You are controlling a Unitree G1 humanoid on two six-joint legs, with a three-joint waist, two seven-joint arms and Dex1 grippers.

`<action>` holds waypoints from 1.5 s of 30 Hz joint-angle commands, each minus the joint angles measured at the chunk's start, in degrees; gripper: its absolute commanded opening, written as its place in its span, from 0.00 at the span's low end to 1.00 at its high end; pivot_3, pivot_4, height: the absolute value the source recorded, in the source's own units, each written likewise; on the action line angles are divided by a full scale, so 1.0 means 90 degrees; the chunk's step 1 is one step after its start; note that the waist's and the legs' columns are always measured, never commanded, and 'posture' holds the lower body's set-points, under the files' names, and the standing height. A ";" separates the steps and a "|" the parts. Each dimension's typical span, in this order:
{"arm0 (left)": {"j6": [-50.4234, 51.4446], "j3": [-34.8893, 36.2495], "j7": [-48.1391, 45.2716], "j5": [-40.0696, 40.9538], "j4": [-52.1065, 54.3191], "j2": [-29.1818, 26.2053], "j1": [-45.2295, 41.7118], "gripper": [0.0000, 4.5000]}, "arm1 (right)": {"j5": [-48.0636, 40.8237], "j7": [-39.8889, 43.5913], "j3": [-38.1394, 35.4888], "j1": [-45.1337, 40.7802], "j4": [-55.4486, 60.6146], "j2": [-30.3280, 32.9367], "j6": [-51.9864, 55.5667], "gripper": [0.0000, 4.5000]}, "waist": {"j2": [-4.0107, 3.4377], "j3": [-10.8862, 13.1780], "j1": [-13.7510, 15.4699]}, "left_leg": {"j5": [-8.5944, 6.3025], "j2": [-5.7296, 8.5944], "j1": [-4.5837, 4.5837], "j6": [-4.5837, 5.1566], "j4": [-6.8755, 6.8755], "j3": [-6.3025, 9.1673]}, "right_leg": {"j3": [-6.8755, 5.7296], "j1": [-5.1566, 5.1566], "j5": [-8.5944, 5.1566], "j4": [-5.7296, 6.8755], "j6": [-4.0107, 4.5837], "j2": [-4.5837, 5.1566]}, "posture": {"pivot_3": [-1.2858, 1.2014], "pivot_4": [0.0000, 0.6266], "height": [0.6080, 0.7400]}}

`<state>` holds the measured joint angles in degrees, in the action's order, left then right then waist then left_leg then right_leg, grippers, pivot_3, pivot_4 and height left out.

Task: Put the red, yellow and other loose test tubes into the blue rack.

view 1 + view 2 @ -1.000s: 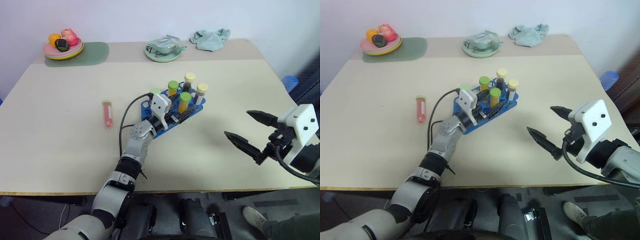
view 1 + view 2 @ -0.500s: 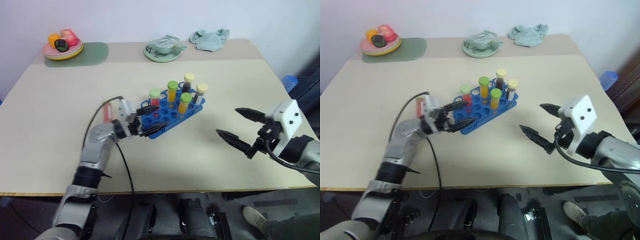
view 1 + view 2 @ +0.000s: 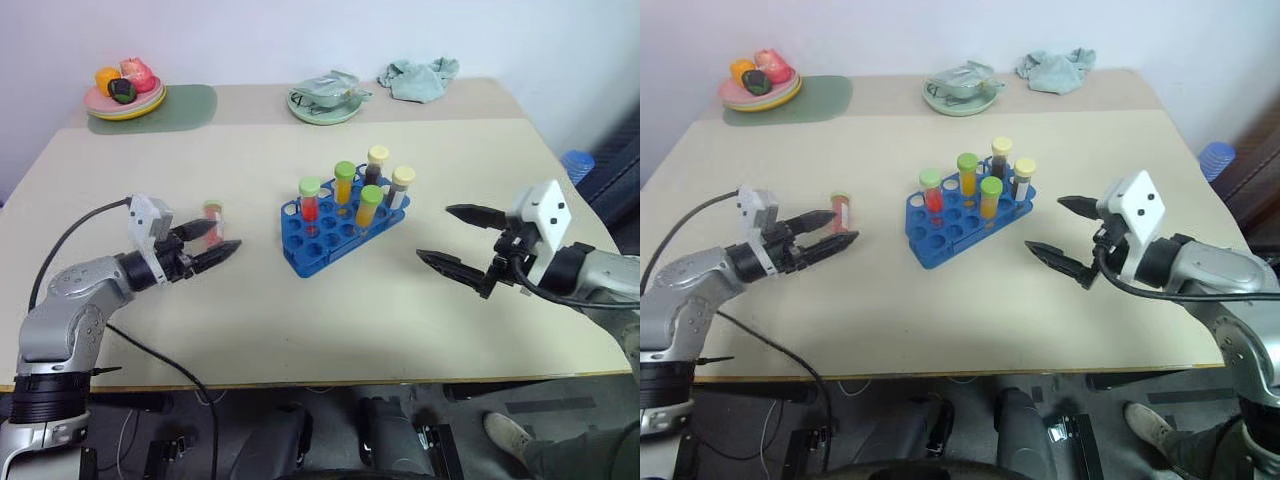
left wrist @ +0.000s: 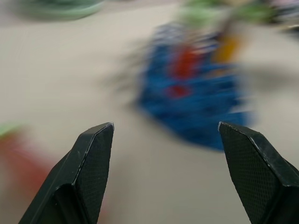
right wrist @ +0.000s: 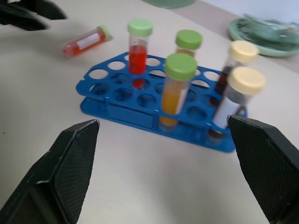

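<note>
Tubes standing in blue rack (image 3: 330, 232): five. Green-capped: three – one bright red (image 3: 310, 203), two yellow-orange (image 3: 344, 183) (image 3: 369, 208). Cream-capped: two – one dark (image 3: 376, 165), one with white label (image 3: 399, 190).
Loose tube on surface (image 3: 320, 300): one, pale red with green cap (image 3: 212, 216), lying just beyond left hand (image 3: 213, 243).
Rack: one. Hands: two, right hand (image 3: 455, 238) to the right of rack.
Back edge: one plate of fruit (image 3: 126, 98), one green mat (image 3: 180, 105), one green dish (image 3: 326, 103), one crumpled cloth (image 3: 420, 77).
</note>
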<state>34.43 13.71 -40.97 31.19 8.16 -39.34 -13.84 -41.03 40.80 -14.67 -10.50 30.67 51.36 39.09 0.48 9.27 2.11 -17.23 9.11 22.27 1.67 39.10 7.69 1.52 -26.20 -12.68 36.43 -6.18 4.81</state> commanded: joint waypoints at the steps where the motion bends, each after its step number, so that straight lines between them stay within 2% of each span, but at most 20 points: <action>1: 0.0828 0.0663 0.0824 0.0139 0.0213 -0.0198 -0.0278 0.81 | 0.0106 0.0169 0.0044 -0.0285 -0.0119 0.0005 -0.0185 1.00 | 0.0000 0.0000 0.0007 | 0.0000 0.0000 0.0000 0.0000 -0.0001 0.0000 | -0.0001 -0.0001 0.0000 -0.0002 0.0000 -0.0001 | 0.52 0.24 1.00; 4: 0.1689 0.1056 0.1183 0.0456 -0.0160 -0.0465 -0.0950 0.81 | 0.0144 0.0283 0.0124 -0.0446 -0.0223 0.0032 -0.0192 1.00 | 0.0004 0.0002 0.0007 | 0.0000 0.0000 0.0001 0.0000 -0.0002 0.0001 | -0.0003 -0.0002 0.0000 -0.0001 0.0000 -0.0002 | 0.52 0.24 1.00; 7: 0.3529 0.0671 0.1615 0.0433 -0.0749 -0.0996 -0.2177 0.81 | 0.0210 0.0382 0.0243 -0.0669 -0.0347 0.0037 -0.0180 1.00 | 0.0008 0.0004 0.0012 | -0.0001 0.0000 0.0002 0.0000 0.0001 0.0001 | -0.0007 -0.0002 0.0000 0.0000 0.0000 -0.0002 | 0.52 0.24 1.00; 10: 0.4727 0.0422 0.2335 0.0103 -0.1554 -0.0827 -0.3513 0.81 | 0.0266 0.0423 0.0358 -0.0856 -0.0415 0.0026 -0.0151 1.00 | 0.0009 0.0003 0.0018 | -0.0002 0.0003 0.0004 0.0002 0.0001 0.0002 | -0.0009 -0.0004 0.0000 -0.0003 -0.0001 -0.0002 | 0.52 0.24 1.00; 13: 0.5847 0.0267 0.2812 -0.0252 -0.2213 -0.0632 -0.4403 0.81 | 0.0299 0.0448 0.0367 -0.0887 -0.0406 0.0022 -0.0133 1.00 | 0.0010 0.0003 -0.0003 | -0.0002 0.0003 0.0004 0.0002 0.0001 0.0004 | -0.0011 -0.0004 0.0000 -0.0001 -0.0001 -0.0002 | 0.52 0.24 1.00; 15: 0.6367 0.0044 0.3076 -0.0159 -0.2761 -0.0593 -0.4868 0.81 | 0.0306 0.0480 0.0323 -0.0852 -0.0398 0.0040 -0.0134 1.00 | 0.0011 0.0004 -0.0032 | -0.0002 0.0003 0.0004 0.0001 -0.0002 0.0004 | -0.0011 -0.0009 0.0000 0.0001 -0.0001 -0.0004 | 0.52 0.24 1.00; 20: 0.6452 -0.0607 0.3985 -0.0045 -0.4107 -0.0384 -0.5729 0.81 | 0.0353 0.0504 0.0301 -0.0775 -0.0393 0.0019 -0.0172 1.00 | 0.0012 0.0004 -0.0147 | -0.0001 0.0002 0.0006 -0.0003 0.0002 0.0005 | -0.0010 -0.0014 0.0000 0.0014 -0.0001 -0.0003 | 0.52 0.24 1.00; 24: 0.6452 -0.0660 0.4681 -0.0274 -0.4983 0.0120 -0.6450 0.81 | 0.0363 0.0407 0.0398 -0.0893 -0.0354 -0.0067 -0.0114 1.00 | 0.0012 0.0004 -0.0150 | 0.0000 0.0005 0.0006 -0.0005 0.0009 0.0005 | -0.0010 -0.0015 0.0000 0.0023 -0.0001 0.0000 | 0.52 0.24 1.00; 31: 0.6452 0.0115 0.5514 -0.1208 -0.6228 0.0986 -0.7186 0.81 | 0.0330 0.0441 0.0256 -0.0781 -0.0234 -0.0008 -0.0060 1.00 | 0.0013 0.0005 -0.0175 | 0.0001 0.0005 0.0006 -0.0007 0.0006 -0.0002 | -0.0007 -0.0027 0.0000 0.0034 -0.0001 0.0000 | 0.52 0.24 1.00; 38: 0.6379 0.0704 0.5958 -0.1970 -0.6403 0.1201 -0.7201 0.81 | 0.0088 0.0572 -0.0250 -0.0348 0.0147 0.0155 0.0061 1.00 | 0.0015 0.0006 -0.0165 | 0.0000 0.0005 0.0008 -0.0008 0.0007 -0.0005 | -0.0006 -0.0031 0.0000 0.0059 -0.0001 0.0004 | 0.52 0.24 1.00; 45: 0.5823 0.1009 0.6146 -0.2373 -0.6808 0.1466 -0.7247 0.81 | -0.0109 0.0675 -0.0235 -0.0451 0.0271 0.0156 0.0033 1.00 | 0.0016 0.0006 -0.0152 | 0.0001 0.0007 0.0008 -0.0008 0.0011 -0.0006 | -0.0007 -0.0030 0.0000 0.0060 -0.0001 0.0009 | 0.52 0.24 1.00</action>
<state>88.50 21.88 13.76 10.99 -52.91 -25.88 -76.94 -40.95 46.35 -15.69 -13.59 31.38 52.18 39.70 0.63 9.32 0.75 -17.23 9.18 22.34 1.60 39.20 7.64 1.46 -26.47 -12.67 36.97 -6.19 4.90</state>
